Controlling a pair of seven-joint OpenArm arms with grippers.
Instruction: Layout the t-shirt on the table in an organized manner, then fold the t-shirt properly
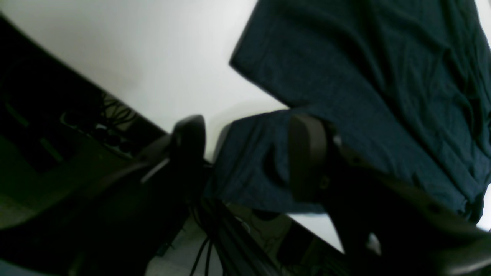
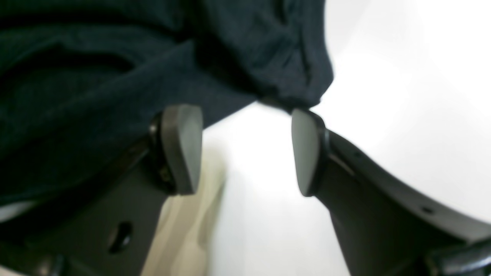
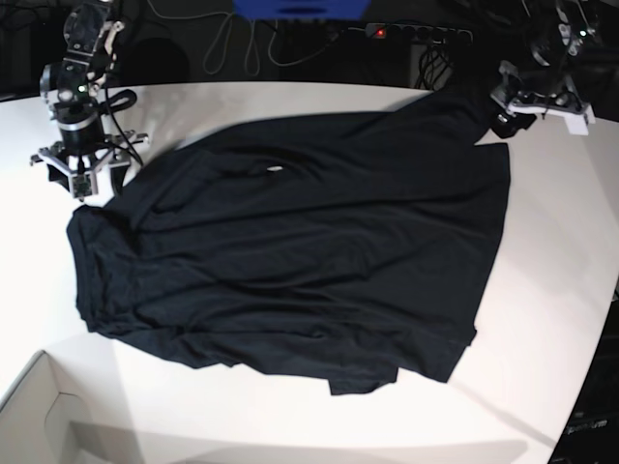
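The black t-shirt (image 3: 290, 251) lies spread and wrinkled across the white table (image 3: 551, 290), with its left side bunched. My left gripper (image 3: 503, 121) is at the shirt's far right corner. In the left wrist view it is open (image 1: 247, 153), and a flap of the shirt (image 1: 364, 76) lies between its fingers at the table (image 1: 153, 57) edge. My right gripper (image 3: 85, 188) is at the shirt's far left edge. In the right wrist view it is open (image 2: 245, 151) over bare table (image 2: 383, 76). The shirt's edge (image 2: 96, 76) lies just beyond the fingertips.
A pale cardboard box corner (image 3: 39, 416) sits at the front left. A power strip and cables (image 3: 416, 31) run behind the table's back edge. Cables (image 1: 115, 119) hang below the table edge near my left gripper.
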